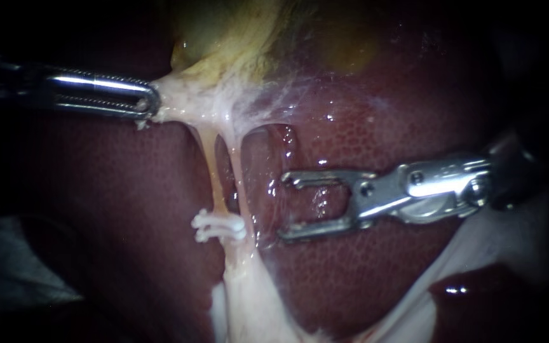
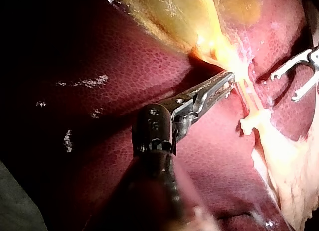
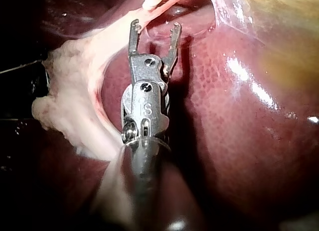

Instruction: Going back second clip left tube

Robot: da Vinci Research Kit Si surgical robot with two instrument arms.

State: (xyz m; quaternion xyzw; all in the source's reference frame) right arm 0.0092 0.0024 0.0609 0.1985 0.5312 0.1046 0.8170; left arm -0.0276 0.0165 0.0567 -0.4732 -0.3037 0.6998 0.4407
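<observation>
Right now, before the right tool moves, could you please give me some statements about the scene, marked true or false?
1. The left tool has its jaws shut on pale tissue. True.
2. The right tool holds a clip. False: its jaws stand open and empty.
3. One white clip sits on a tube. True.
4. The right tool touches the white clip. False: it is beside it, apart, over the liver.

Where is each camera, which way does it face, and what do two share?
Endoscope view: close over dark red liver, facing two pale tubes; both instruments enter.
Left wrist view: on left arm, along left instrument gripping pale tissue.
Right wrist view: on right arm, along open-jawed right instrument.
First two share the white clip.
</observation>
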